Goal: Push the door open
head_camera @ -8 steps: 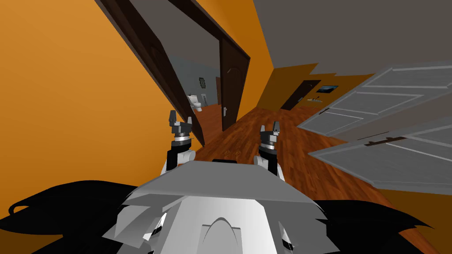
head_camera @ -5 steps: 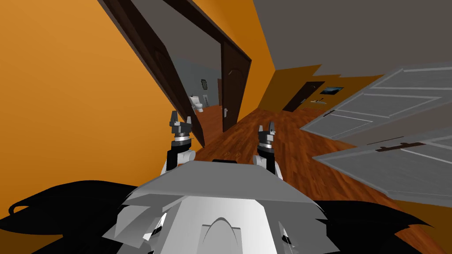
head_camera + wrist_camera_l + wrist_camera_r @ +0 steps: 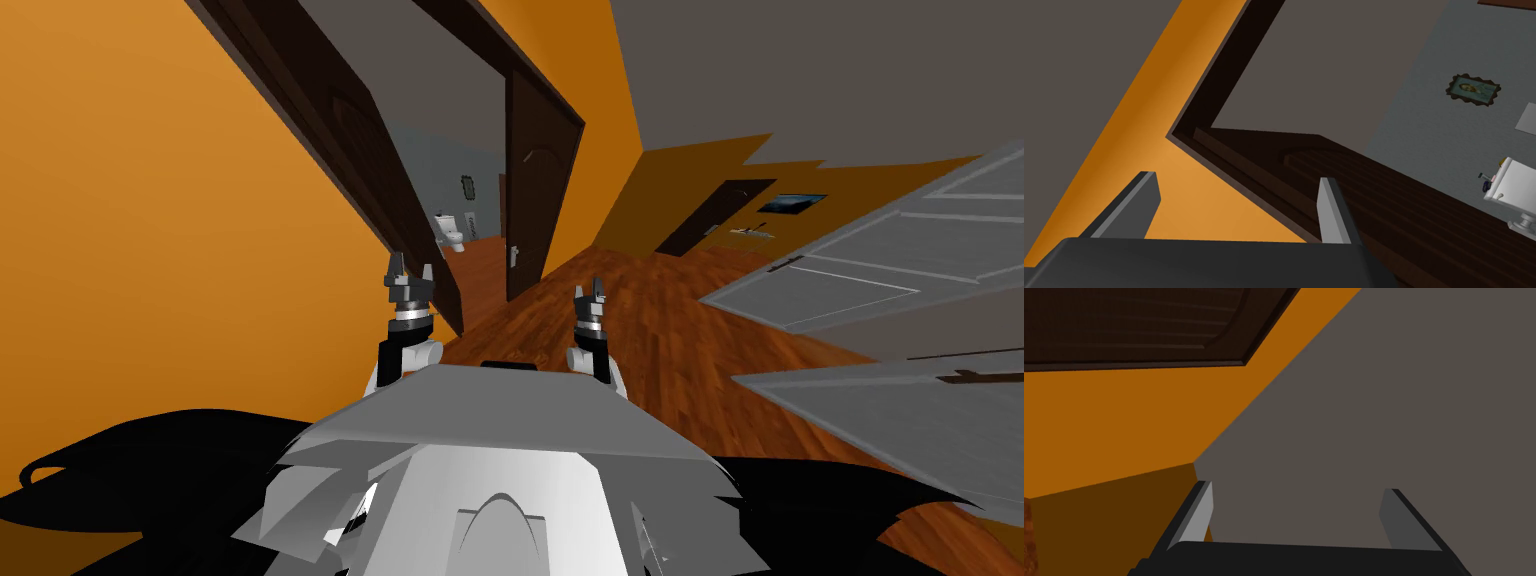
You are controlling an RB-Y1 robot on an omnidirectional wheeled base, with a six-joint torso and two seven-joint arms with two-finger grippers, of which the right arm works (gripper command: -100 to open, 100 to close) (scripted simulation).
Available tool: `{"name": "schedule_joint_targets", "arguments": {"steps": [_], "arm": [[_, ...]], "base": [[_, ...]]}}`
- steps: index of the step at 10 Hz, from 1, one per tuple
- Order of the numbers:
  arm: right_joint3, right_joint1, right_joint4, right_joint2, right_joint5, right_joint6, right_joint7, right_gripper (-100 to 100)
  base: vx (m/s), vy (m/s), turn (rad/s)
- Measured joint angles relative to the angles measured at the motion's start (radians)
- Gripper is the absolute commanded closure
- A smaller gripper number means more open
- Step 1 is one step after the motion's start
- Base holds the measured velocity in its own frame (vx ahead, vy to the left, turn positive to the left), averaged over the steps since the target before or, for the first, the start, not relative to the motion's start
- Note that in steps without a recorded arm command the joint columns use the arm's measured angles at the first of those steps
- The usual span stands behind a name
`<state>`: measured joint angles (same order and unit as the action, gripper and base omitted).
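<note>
One door [image 3: 1374,200] near left end effector [image 3: 1236,181]

The dark door [image 3: 1384,200] runs off the left wrist view's edge, as does the white toilet [image 3: 1516,192]. The far wall picture [image 3: 790,203] is too small to read.

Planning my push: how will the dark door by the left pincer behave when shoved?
The dark door looks a rigid panelled slab: probably swings, not flexes. It stands ajar, toilet visible beyond, so likely unlatched and easy to push.
</note>
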<state>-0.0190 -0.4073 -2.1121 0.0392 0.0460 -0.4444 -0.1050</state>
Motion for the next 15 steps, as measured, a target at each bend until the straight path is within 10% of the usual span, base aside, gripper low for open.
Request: {"name": "schedule_joint_targets", "arguments": {"steps": [15], "arm": [[0.084,0.199,0.331,0.063,-0.016,0.019,-0.035,-100]], "base": [[0.12,-0.063,0.096]]}}
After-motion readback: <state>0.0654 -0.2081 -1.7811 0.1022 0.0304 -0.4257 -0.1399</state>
